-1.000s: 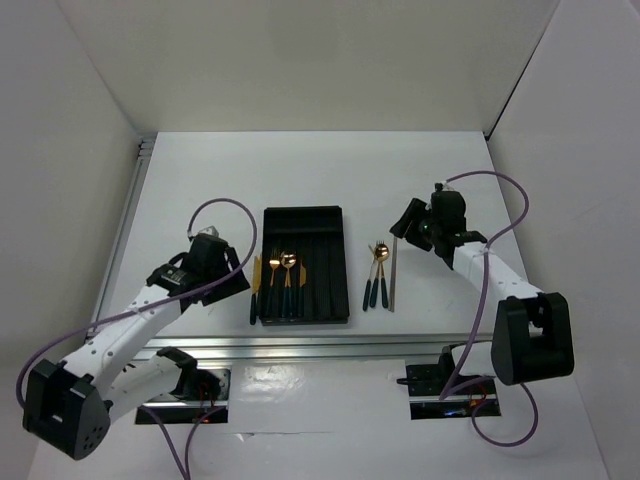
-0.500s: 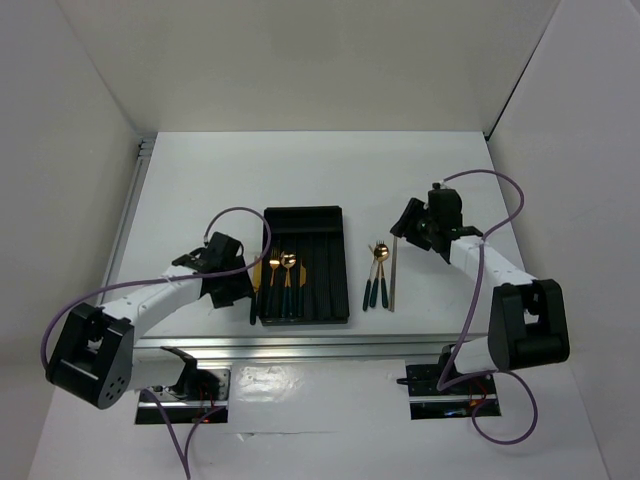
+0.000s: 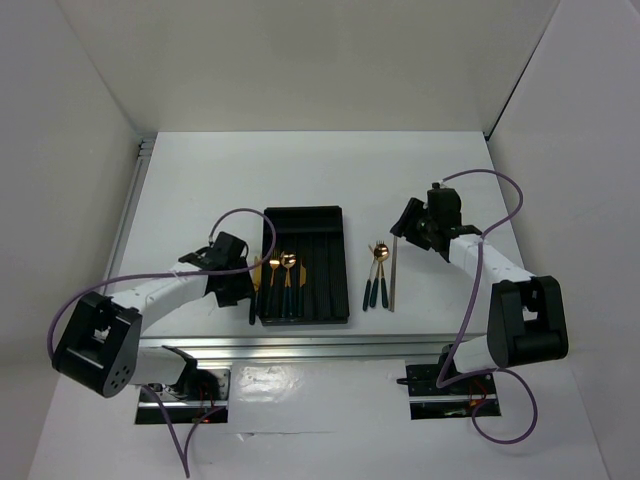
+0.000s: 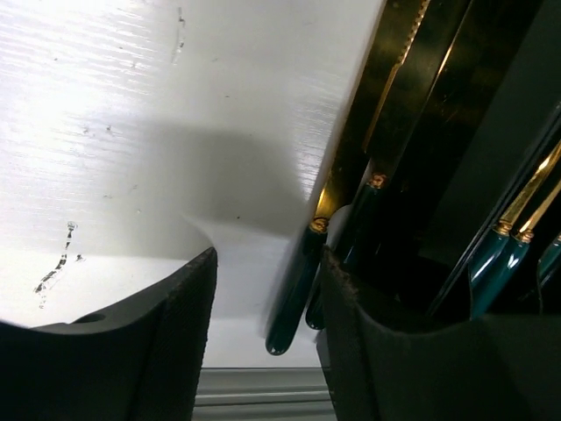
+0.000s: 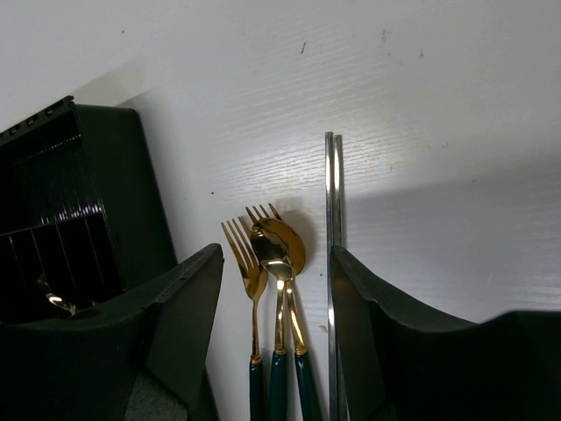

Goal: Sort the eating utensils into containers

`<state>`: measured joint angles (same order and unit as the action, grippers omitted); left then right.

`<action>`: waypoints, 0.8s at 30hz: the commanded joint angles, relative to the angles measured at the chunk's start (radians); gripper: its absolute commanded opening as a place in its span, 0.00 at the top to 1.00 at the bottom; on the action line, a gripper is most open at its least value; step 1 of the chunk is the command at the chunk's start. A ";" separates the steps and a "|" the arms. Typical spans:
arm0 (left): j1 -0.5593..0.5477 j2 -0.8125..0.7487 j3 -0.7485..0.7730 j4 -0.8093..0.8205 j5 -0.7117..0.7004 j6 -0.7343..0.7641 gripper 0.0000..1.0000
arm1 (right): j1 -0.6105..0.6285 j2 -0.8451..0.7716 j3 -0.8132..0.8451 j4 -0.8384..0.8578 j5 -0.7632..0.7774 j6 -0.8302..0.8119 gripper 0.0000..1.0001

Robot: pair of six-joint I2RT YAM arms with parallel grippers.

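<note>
The left gripper (image 3: 247, 285) is down at the table (image 3: 200, 190), just outside the left wall of the black tray (image 3: 305, 212) and near its near corner. In the left wrist view its jaws stand moderately apart and clasp nothing. The teal handle of a knife (image 4: 294, 298) runs up through the gap, close against the tray-side finger (image 4: 386, 351); whether the two touch cannot be told. The knife lies on the table along the tray wall (image 4: 491, 132), with its gold blade pointing away from the arm bases. A second handle shape beside it may be a reflection in the glossy wall.

The right gripper (image 3: 400, 232) hangs over the far ends of the loose utensils to the right of the tray. Its jaws are also spread and hold nothing. The right wrist view shows a fork (image 5: 241, 263) and a spoon (image 5: 279, 250) between the fingers, the spoon overlapping another set of tines. Two grey sticks lie just beside the outer finger (image 5: 394, 342). These pieces lie parallel on the table, a little apart from the tray's right wall (image 5: 131, 175).

Several more utensils (image 3: 287, 280) lie lengthwise in the tray's left compartments, handles toward the near edge.

The tray's near end sits close to the metal rail (image 3: 300, 345) along the table's front edge. Wide white surface stretches beyond the tray's far end and to both sides, bounded by the white walls (image 3: 80, 150).
</note>
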<state>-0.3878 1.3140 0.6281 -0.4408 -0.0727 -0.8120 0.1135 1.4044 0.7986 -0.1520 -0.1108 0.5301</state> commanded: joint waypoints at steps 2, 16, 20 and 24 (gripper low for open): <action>-0.048 0.068 0.032 -0.027 -0.084 -0.018 0.44 | -0.005 -0.018 0.034 0.008 0.019 -0.015 0.41; -0.108 0.215 0.091 -0.111 -0.158 -0.092 0.98 | -0.005 -0.018 0.034 0.008 0.037 -0.015 0.41; -0.108 0.225 0.091 -0.102 -0.147 -0.114 1.00 | -0.005 -0.018 0.034 0.008 0.037 -0.015 0.41; -0.108 0.173 0.116 -0.157 -0.202 -0.124 1.00 | -0.005 -0.018 0.034 0.008 0.037 -0.015 0.41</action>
<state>-0.4938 1.4738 0.7624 -0.5175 -0.2207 -0.9051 0.1131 1.4044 0.7986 -0.1520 -0.0895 0.5297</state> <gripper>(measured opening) 0.029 0.597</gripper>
